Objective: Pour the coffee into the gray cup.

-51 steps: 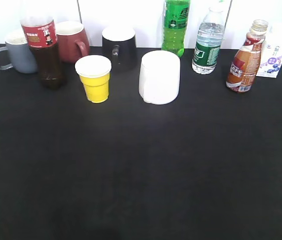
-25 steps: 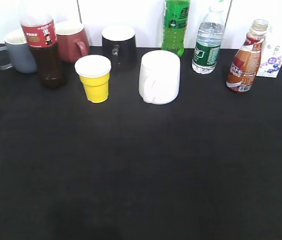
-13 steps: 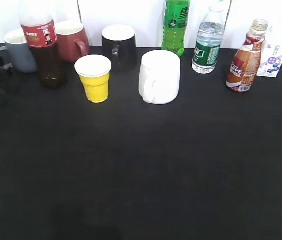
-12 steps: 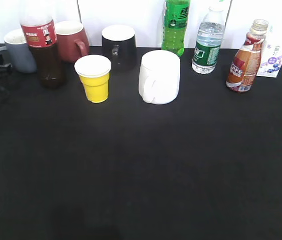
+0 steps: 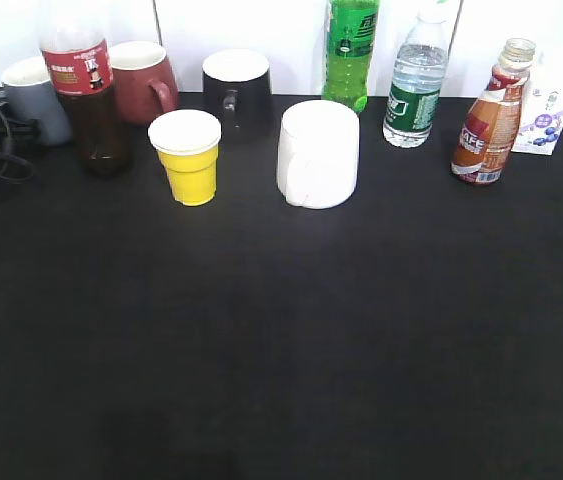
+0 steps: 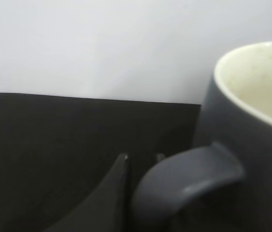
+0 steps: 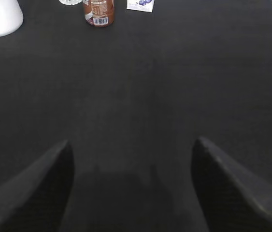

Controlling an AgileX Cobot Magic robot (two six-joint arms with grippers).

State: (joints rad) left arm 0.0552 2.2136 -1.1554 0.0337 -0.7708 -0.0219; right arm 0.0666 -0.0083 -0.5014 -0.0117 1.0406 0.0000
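Nothing is poured yet — the coffee [image 5: 489,115] stands untouched at the back right of the black table [image 5: 291,330] before a white wall, the right gripper [image 7: 131,186] spread wide and empty, while the left gripper [image 6: 121,193], nearly shut, whether still closing hard to judge, noses at the gray cup's [image 6: 242,159] handle — back left.

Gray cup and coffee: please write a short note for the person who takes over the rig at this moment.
Left end effector: close at the handle of the gray cup; it is nearly shut; whether it is still closing cannot be told.
Right end effector: open, empty, above bare table, with the coffee far ahead of it.
Positions: gray cup at far left in the back row, coffee upright at far right.
Done: nothing poured; the cup looks empty inside.
Left: grasp the coffee, bring bottle and cup together, pour.
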